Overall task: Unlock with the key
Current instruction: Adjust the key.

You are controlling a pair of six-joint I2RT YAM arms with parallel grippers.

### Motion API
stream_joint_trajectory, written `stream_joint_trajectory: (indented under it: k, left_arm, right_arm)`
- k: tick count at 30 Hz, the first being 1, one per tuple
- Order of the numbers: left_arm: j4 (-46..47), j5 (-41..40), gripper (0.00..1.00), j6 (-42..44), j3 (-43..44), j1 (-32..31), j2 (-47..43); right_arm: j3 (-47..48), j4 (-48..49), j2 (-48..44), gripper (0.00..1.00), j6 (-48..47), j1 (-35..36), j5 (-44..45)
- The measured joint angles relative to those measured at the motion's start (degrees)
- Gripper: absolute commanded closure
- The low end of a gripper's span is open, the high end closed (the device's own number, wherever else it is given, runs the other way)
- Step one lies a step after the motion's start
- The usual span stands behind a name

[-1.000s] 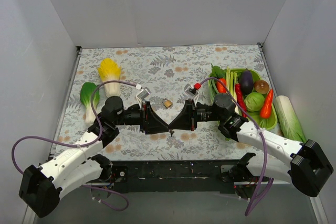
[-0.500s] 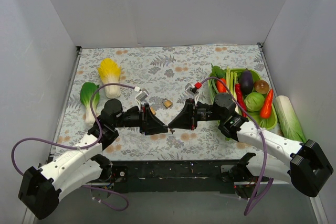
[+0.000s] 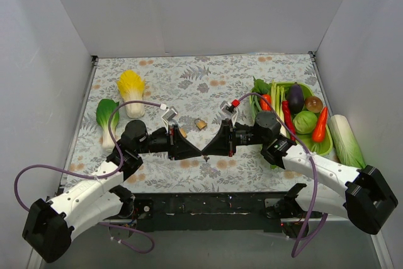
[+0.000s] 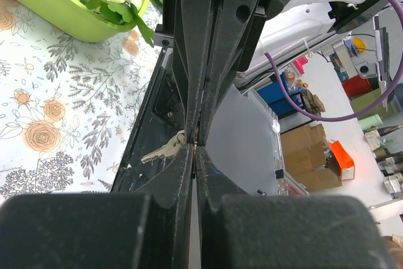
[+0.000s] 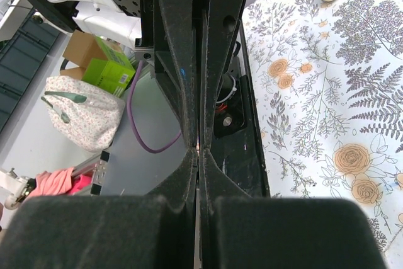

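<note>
Brass padlock (image 3: pixel 200 124) lies on the floral cloth (image 3: pixel 208 86) just beyond your claws, untouched, so nothing is unlocked yet. The silver key (image 4: pixel 165 149) pokes out where your left claw (image 3: pixel 198 152) and right claw (image 3: pixel 206 151) meet tip to tip (probably a handoff or regrip). Both are pinched closed; can't tell which one holds the key. Your arms reach inward, mirrored.

White panel walls (image 3: pixel 189 11) close in three sides of the worktop (image 3: pixel 189 80) — its top covered by a cloth printed with grey leaves and orange flowers. The light is soft and even. Past the near edge, the wrist views show a grey floor (image 5: pixel 135 174), cardboard boxes (image 4: pixel 308 152), blue bins (image 4: pixel 278 91) (partly hidden) and a flowered bag (image 5: pixel 79 114).
</note>
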Motion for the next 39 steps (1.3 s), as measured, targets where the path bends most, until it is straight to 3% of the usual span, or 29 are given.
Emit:
stream_joint_trajectory:
  k: [5, 8, 9, 10, 13, 17, 20, 25, 39]
  left_arm:
    - [0.4, -0.2, 1.00, -0.3, -0.2, 0.0, 0.0]
    - [-0.7, -1.8, 1.00, -0.7, -0.2, 0.0, -0.3]
    - [-1.5, -2.6, 1.00, -0.9, -0.2, 0.0, -0.3]
    - [-2.5, -3.5, 1.00, -1.0, -0.1, 0.0, -0.3]
    - [-7.5, -6.9, 1.00, -2.2, 0.8, 0.0, 0.2]
    - [-17.0, -11.8, 1.00, -5.3, 3.5, 0.0, 1.7]
    - [-24.7, -14.9, 1.00, -8.8, 6.3, 0.0, 3.1]
    - [-32.6, -17.0, 1.00, -15.2, 7.0, 0.5, 3.4]
    - [-37.1, -15.6, 1.00, -28.6, 4.0, 1.4, 1.8]
  right_arm:
    - [0.0, 0.0, 0.0, 0.99, -0.5, 0.0, 0.1]
    - [0.2, -1.5, -0.3, 0.75, -2.1, 0.0, 0.8]
    - [0.6, -3.1, -0.4, 0.56, -3.2, 0.0, 1.4]
    - [1.4, -5.9, -0.7, 0.47, -4.9, 0.0, 2.5]
    - [3.9, -13.4, -1.6, 0.26, -9.9, 0.0, 6.1]
    - [7.3, -22.4, -4.4, 0.23, -18.1, 1.5, 13.6]
    - [8.9, -27.4, -5.8, 0.23, -24.2, 6.4, 21.6]
    - [8.7, -31.8, -6.0, 0.33, -31.6, 17.3, 36.8]
    - [7.9, -29.9, 3.2, 0.39, -44.7, 36.1, 68.5]
